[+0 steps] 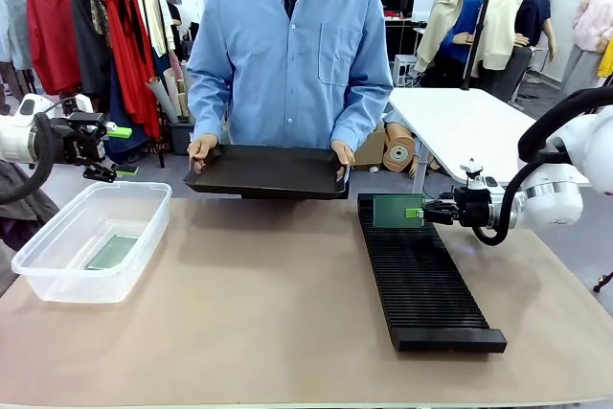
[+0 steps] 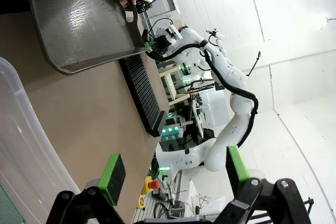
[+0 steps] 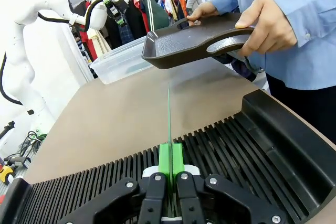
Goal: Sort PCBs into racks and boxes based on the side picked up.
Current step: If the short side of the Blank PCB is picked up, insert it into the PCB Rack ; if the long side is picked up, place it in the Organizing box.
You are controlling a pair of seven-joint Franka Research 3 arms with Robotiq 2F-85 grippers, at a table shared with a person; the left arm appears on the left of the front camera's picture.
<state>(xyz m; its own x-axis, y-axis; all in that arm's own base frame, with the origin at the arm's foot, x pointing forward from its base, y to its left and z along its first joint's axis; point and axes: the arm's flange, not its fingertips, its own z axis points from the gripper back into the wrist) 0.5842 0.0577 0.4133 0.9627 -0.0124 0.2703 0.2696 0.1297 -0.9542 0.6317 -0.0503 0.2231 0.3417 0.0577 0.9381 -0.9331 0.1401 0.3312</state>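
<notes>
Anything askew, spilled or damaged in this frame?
Nothing stands out. The right gripper holds a PCB upright on edge over the rack, another PCB lies flat in the clear box, and the person's tray is level.

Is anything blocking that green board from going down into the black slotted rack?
Nothing visible does. The right gripper holds the PCB on edge directly over the rack; the slots below are bare. The person's tray hangs farther back.

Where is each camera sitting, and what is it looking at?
Front: between the arms, facing the person holding the flat black tray; both arms show.
Left wrist: behind the open left gripper, looking across the table.
Right wrist: behind the shut right gripper, gripping a thin green circuit board above the slotted black rack.
Shared: the tray.
</notes>
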